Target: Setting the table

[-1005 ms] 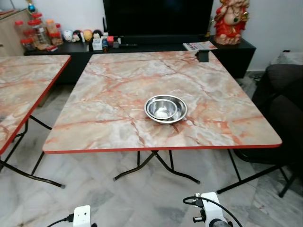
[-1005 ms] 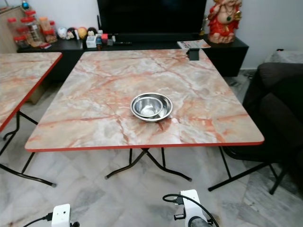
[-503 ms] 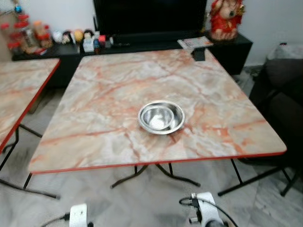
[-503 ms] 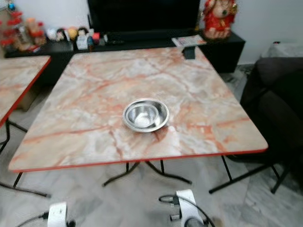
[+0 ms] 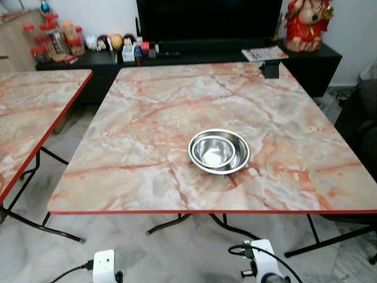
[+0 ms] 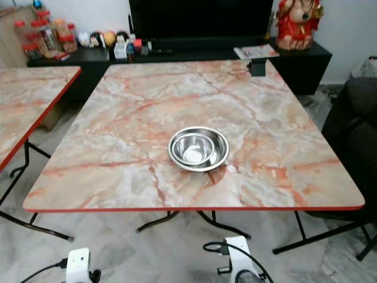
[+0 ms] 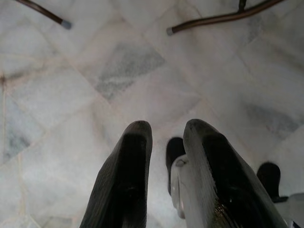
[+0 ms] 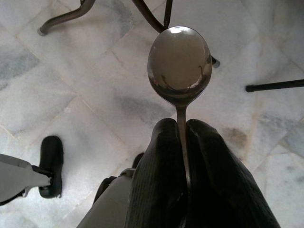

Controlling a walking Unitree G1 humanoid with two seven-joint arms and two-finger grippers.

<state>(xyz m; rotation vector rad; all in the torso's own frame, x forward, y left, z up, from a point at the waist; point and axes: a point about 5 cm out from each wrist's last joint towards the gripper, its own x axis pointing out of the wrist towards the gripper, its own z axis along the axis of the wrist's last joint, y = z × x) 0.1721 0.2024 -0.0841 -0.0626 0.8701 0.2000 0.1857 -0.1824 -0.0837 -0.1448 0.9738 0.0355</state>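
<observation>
A steel bowl (image 5: 218, 151), with a smaller one nested inside it, sits near the front middle of the marble-patterned folding table (image 5: 147, 118). Both arms hang low in front of the table edge, and their white wrist units (image 5: 262, 268) show at the bottom of the eye views. In the right wrist view my right gripper (image 8: 183, 126) is shut on the handle of a metal spoon (image 8: 179, 59), whose bowl sticks out past the fingertips over the floor. In the left wrist view my left gripper (image 7: 166, 130) points at the floor tiles, open by a narrow gap with nothing in it.
A second marble table (image 5: 35, 100) stands to the left. Behind are a black TV stand (image 5: 177, 56) with jars (image 5: 53, 38), a magazine (image 5: 264, 53) and a red statue (image 5: 307, 20). A small black object (image 5: 271, 69) sits at the table's far right corner. Dark seating (image 6: 359, 118) stands on the right.
The whole view has shifted and the table looks a little nearer, so the camera moved. The bowl stays put on the table. Both arms stay low.
</observation>
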